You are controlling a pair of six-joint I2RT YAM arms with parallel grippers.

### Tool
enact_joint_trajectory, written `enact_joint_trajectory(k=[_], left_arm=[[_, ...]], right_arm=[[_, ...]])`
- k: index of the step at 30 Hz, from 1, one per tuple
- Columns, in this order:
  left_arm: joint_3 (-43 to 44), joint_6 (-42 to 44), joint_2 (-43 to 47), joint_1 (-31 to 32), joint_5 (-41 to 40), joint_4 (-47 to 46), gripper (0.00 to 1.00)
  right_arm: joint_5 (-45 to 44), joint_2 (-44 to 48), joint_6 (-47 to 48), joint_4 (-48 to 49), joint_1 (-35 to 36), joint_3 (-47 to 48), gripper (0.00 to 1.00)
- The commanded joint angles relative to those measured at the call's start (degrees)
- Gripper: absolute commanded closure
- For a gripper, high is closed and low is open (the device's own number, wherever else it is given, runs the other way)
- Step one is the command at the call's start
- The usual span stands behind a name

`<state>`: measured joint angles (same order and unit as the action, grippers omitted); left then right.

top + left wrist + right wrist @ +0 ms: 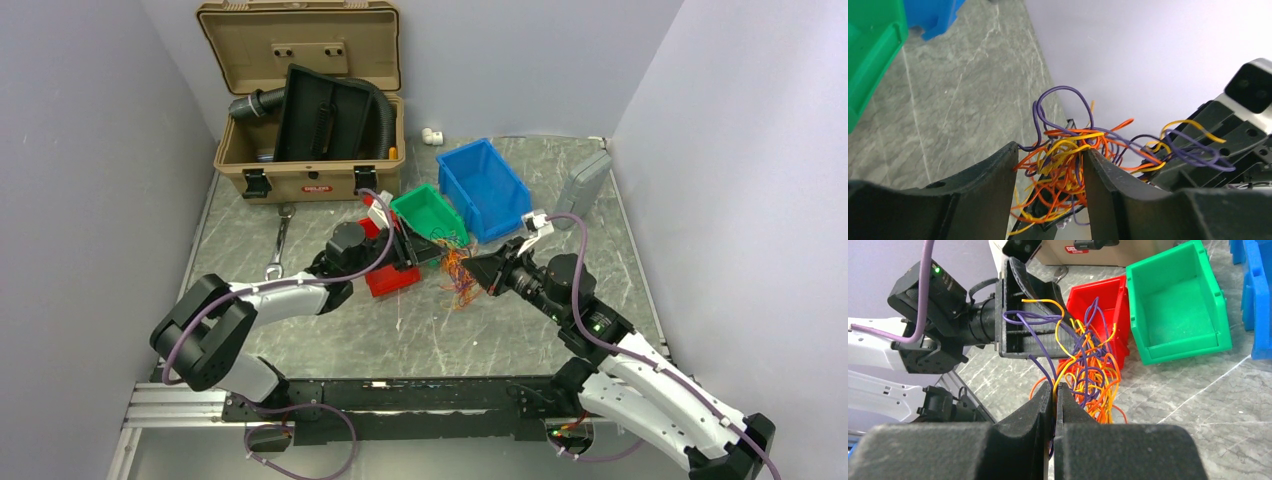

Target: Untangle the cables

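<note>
The only writing in view is a red label (317, 188) on the front of the tan case (300, 165), too small to read. The cables (1093, 370) are a loose knot of hair-thin orange, yellow and purple wires, with purple loops springing out of it, hanging well above the counter (520, 330) between the two arms, near the green bin (428, 212) and red bin (392, 278). The right fingers (1033, 415) are clenched on a few strands at the knot's edge, while the left fingers (993, 180) stand parted with the knot between them.
</note>
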<state>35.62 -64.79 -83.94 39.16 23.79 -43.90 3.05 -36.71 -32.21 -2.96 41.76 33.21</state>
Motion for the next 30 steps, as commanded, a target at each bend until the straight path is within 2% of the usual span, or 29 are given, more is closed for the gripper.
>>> enact_joint_trajectory(k=[1,8,10,12,14,15,16,22,30], left_arm=[[4.1,0.0,-0.7,0.1,-0.7,-4.2,0.44],[8.0,1.0,-1.5,1.0,1.3,0.8,0.44],[9.2,1.6,-1.8,1.1,2.6,2.6,0.48],[9.9,2.4,-2.0,1.1,3.6,3.8,0.65],[9.8,3.1,-1.6,1.1,4.0,4.8,0.88],[9.6,3.8,-1.1,1.1,3.6,5.9,0.97],[9.4,4.7,-0.4,1.0,3.1,7.4,0.99],[7.4,12.3,7.0,-2.4,1.1,20.3,1.0],[2.8,21.2,20.9,-16.7,2.3,36.9,1.0]], right_arm=[[0.5,0.2,-0.7,2.0,0.2,0.3,1.0],[0.5,-0.6,-0.4,2.5,0.1,0.5,1.0],[-0.3,-0.3,-0.2,1.7,0.1,0.8,1.0],[-1.1,0.4,-0.1,1.5,0.1,0.8,1.0],[-2.9,1.4,-0.3,0.7,0.2,0.7,1.0],[-5.2,1.9,-0.6,0.0,0.2,0.7,1.0],[-7.2,2.9,-0.8,-1.2,0.2,0.9,1.0],[-24.0,8.3,-2.2,-12.6,0.2,2.0,1.0],[-46.4,11.0,-5.2,-29.9,0.1,5.1,1.0]])
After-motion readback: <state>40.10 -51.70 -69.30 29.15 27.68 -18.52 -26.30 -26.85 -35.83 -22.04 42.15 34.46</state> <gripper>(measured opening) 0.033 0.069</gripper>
